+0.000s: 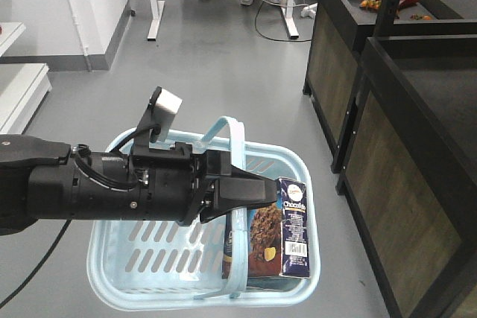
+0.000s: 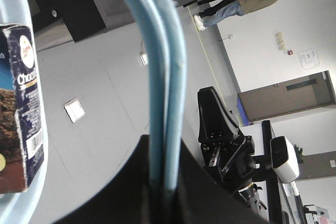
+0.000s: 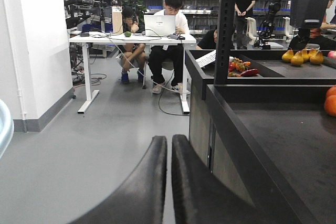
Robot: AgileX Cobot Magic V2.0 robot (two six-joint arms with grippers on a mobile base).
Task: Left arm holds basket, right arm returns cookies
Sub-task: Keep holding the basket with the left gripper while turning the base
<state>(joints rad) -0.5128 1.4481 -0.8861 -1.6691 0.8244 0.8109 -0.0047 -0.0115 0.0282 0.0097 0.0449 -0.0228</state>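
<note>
The left gripper (image 1: 257, 191) is clamped on the handle (image 1: 235, 135) of the blue basket (image 1: 112, 273), which hangs over the grey floor (image 1: 223, 57) beside a dark shelf unit (image 1: 402, 184). The cookies (image 1: 292, 229) stand upright inside, near the basket's right wall. The right gripper (image 3: 171, 145), fingers pressed together and empty, faces a white desk (image 3: 131, 39) across the room.

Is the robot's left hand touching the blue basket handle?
Touching. The left wrist view shows the basket handle pinched inside the left hand, with no gap.
</note>
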